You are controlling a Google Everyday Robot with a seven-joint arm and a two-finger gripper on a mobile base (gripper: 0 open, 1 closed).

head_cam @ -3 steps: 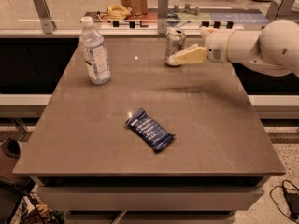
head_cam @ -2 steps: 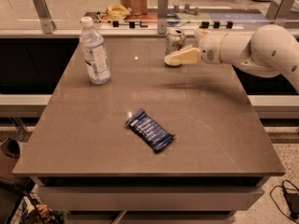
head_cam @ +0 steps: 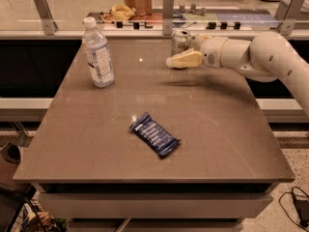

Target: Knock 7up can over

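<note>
The 7up can (head_cam: pixel 181 40), small and silvery with a silver top, stands near the far edge of the brown table (head_cam: pixel 217 129), right of centre. My gripper (head_cam: pixel 182 60), cream-coloured, reaches in from the right on a white arm (head_cam: pixel 260 54). It sits right at the can's near side and covers its lower part. The can looks upright or only slightly tilted.
A clear water bottle (head_cam: pixel 98 52) with a white cap stands at the far left of the table. A blue snack bar wrapper (head_cam: pixel 154 134) lies near the middle. A glass rail with metal posts (head_cam: pixel 168 6) runs behind the table's far edge.
My gripper and arm have shifted a little to the left along the can's near side. The can stays in about the same place. Bottle and wrapper have not moved.
</note>
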